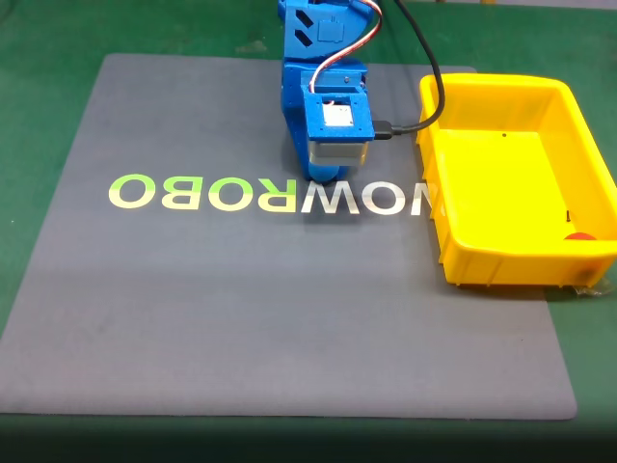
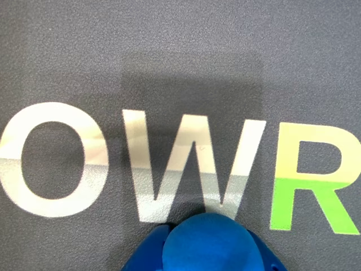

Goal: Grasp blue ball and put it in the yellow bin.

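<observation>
Blue ball (image 2: 207,241) pinched in jaws | above grey mat (image 1: 193,309) | yellow bin (image 1: 501,265) partly on mat

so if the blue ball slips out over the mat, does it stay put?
Probably not: the ball is a smooth sphere and the mat looks flat, so it would likely roll. Its matte surface may help grip, though the end effector touches a curve, so it could squirt out. It is small, probably light.
</observation>
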{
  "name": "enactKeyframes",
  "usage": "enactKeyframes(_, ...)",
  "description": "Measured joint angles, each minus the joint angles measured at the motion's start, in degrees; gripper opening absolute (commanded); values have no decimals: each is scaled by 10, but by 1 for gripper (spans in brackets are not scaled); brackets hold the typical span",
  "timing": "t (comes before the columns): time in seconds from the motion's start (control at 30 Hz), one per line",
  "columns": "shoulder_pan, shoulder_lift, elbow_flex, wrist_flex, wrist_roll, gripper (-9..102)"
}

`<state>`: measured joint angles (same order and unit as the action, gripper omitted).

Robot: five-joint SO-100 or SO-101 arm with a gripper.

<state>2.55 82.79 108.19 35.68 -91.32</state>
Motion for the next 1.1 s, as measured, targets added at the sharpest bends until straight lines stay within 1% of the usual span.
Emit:
enactKeyframes(0.17, -7, 53, 1, -33, 0, 0)
enactKeyframes(0.43, -76, 178, 1, -92, 0, 0)
enactKeyframes(0.67, -177, 249, 1, -98, 2, 1)
enactKeyframes(0.87, -259, 255, 1, -98, 2, 1)
enactKeyframes(1.1, -317, 255, 1, -98, 2, 1)
